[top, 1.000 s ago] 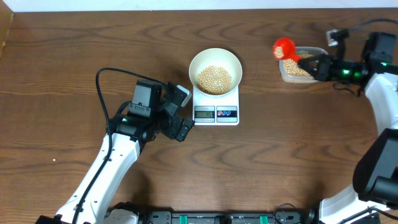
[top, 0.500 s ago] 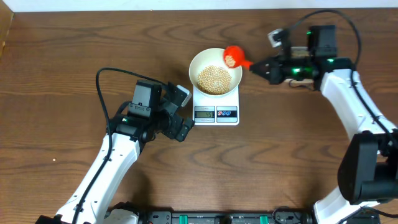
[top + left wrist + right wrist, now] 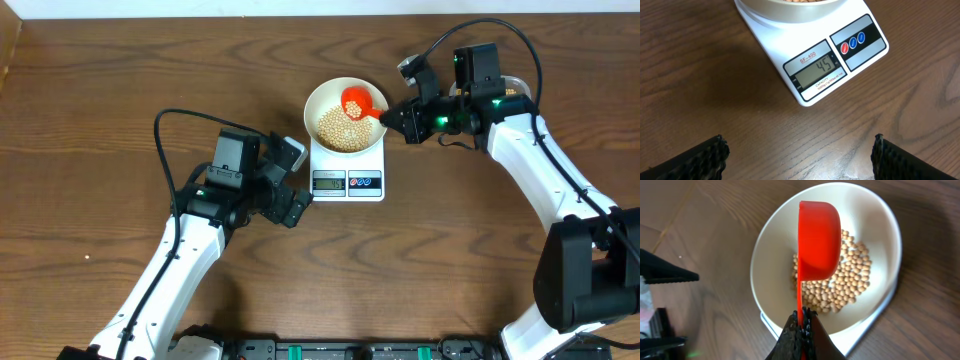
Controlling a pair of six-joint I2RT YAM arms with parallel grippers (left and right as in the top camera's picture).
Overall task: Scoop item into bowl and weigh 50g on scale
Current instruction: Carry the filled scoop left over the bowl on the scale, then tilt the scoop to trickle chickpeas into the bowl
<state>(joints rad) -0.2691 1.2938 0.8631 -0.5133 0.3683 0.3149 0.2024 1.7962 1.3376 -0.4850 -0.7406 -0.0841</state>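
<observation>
SF-400 printed on scale (image 3: 830, 60); display reads 45. White bowl (image 3: 771, 267) sits on scale, beans (image 3: 852, 280) inside. Right gripper (image 3: 801, 329) clamped on red scoop (image 3: 819, 235) handle, scoop tipped over bowl. Left gripper (image 3: 797, 152) spread wide, empty, near scale.

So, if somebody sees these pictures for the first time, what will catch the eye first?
Most likely the red scoop, bright against the white bowl in the middle of the overhead view. The right gripper holds it by its handle over the tan beans. Next comes the scale under the bowl, whose display reads 45.
</observation>
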